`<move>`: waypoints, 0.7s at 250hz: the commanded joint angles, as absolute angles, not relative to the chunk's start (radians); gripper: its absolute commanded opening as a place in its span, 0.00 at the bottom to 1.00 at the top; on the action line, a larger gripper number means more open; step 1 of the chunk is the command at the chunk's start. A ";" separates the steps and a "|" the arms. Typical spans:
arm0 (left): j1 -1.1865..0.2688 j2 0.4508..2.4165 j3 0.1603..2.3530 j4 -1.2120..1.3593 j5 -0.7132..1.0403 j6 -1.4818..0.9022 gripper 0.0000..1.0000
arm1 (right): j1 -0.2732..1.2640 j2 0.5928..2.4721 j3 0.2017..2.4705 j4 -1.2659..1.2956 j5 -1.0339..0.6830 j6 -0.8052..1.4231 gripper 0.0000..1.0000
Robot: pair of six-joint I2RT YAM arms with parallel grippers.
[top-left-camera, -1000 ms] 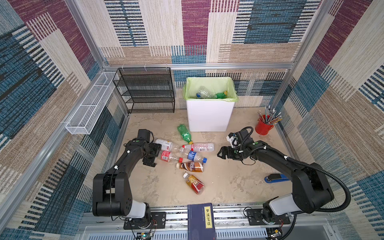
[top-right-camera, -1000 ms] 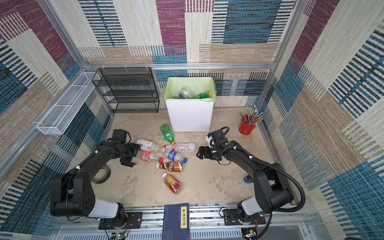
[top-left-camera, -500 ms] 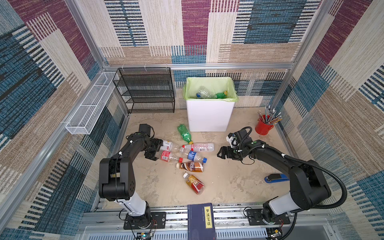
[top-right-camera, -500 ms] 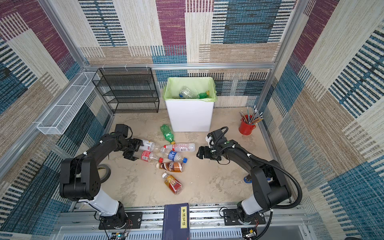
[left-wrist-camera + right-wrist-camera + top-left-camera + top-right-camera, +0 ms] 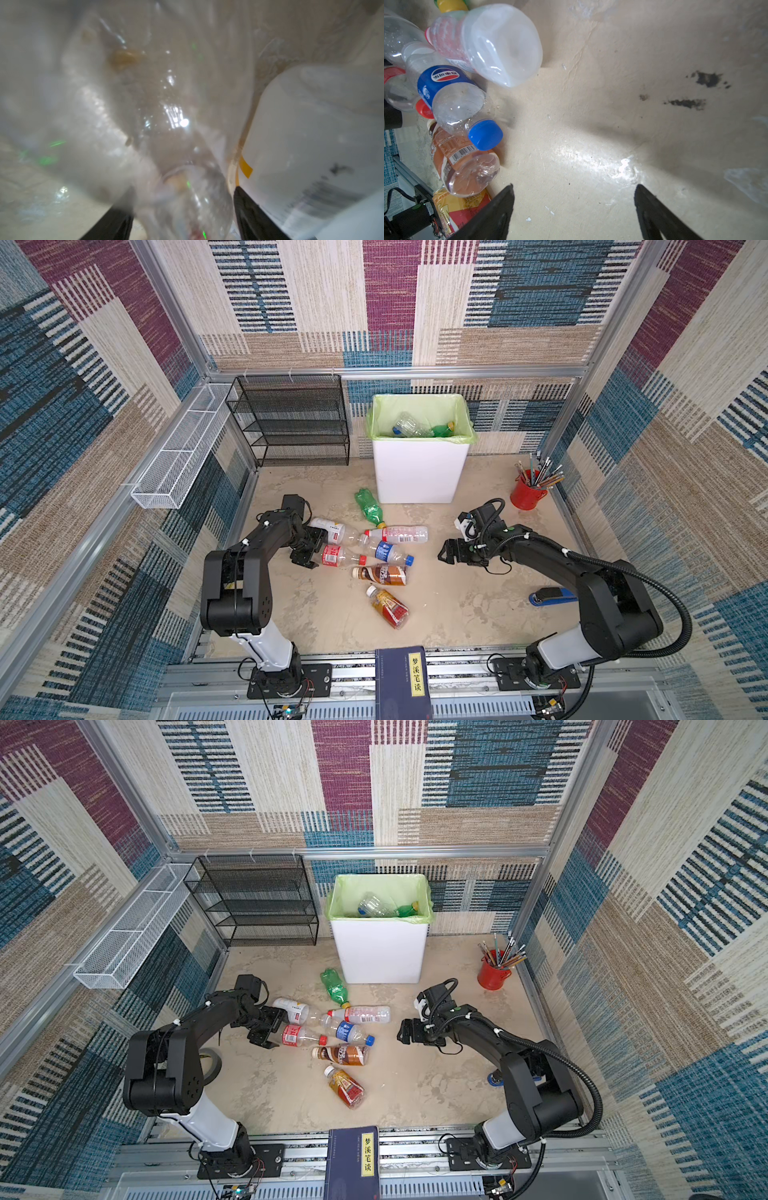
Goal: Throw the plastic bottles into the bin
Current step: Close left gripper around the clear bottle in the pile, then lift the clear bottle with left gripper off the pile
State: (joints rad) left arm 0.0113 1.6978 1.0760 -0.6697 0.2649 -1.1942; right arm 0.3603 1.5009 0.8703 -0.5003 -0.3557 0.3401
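Clear plastic bottles (image 5: pixel 384 551) lie on their sides in a loose heap on the table (image 5: pixel 457 614), in front of the bin (image 5: pixel 417 472). The bin stands at the back wall and already has some bottles inside its green bag.

At the left edge of the heap lies the red-label bottle (image 5: pixel 337 556), with its base toward the left arm. The left gripper (image 5: pixel 316 551) is low at this base. In the left wrist view the clear body fills the gap between the two black fingers (image 5: pixel 116 224). Whether they already press it or only stand around it, I cannot tell. The white-label bottle (image 5: pixel 311 145) lies just beside, outside one finger, so I think the approach is narrow in order to take one bottle only.

The right gripper (image 5: pixel 574 187) hangs near the other side of the heap, its jaws wide apart with only bare table between them. The blue-label bottle (image 5: pixel 446 91) is close to it. Probably each arm works from its own side so that they do not cross. The red cup of pencils (image 5: pixel 525 493) stands well apart and is no part of the job.
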 commanded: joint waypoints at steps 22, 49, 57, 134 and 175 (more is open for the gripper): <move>0.019 1.729 1.129 -0.679 0.277 -1.074 0.68 | 0.361 1.485 0.865 -0.451 -0.358 0.474 0.88; 0.039 1.718 1.122 -0.675 0.312 -1.023 0.61 | 0.361 1.478 0.881 -0.481 -0.332 0.517 0.87; 0.046 1.709 1.122 -0.678 0.316 -1.004 0.59 | 0.361 1.469 0.885 -0.487 -0.321 0.531 0.87; 0.063 1.716 1.131 -0.695 0.362 -0.905 0.64 | 0.362 1.425 0.912 -0.467 -0.282 0.583 0.85; 0.061 1.753 1.094 -0.676 0.331 -0.918 0.69 | 0.361 1.427 0.911 -0.439 -0.313 0.533 0.85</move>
State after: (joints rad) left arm 0.0624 1.7294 1.1061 -0.6697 0.3450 -0.9409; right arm 0.3603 1.4303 0.9100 -0.4892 -0.2970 0.5594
